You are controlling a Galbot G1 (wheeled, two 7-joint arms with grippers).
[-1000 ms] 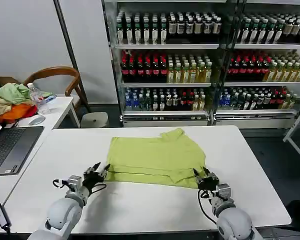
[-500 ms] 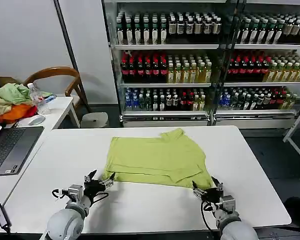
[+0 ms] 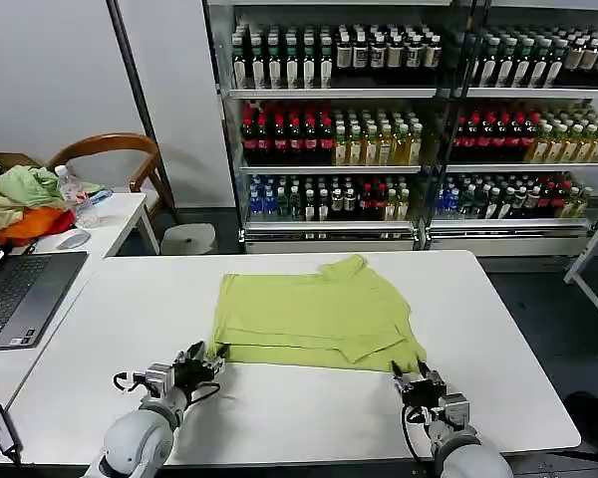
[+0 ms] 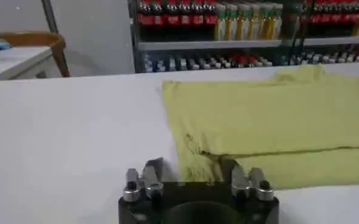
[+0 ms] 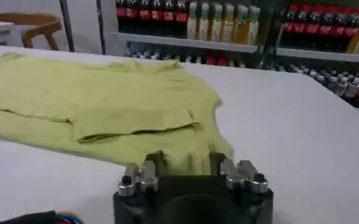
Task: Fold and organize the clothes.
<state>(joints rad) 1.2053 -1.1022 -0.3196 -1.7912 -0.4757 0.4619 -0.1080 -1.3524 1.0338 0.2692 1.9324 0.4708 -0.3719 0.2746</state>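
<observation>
The clothes, a lime yellow-green T-shirt, lie flat in the middle of the white table with the near part folded into layers. My left gripper sits low on the table at the shirt's near left corner. It is open, and the corner of the shirt lies between its fingers. My right gripper rests at the near right corner, also open. There the cloth of the shirt bunches between its fingers.
A side table at the left holds a laptop, a mouse, a water bottle and a heap of pale green and orange garments. A wooden chair and a stool stand behind it. Drink shelves line the back wall.
Both grippers have moved down to the shirt's front corners. The left one has then edged forward. The shirt lies much as before.
</observation>
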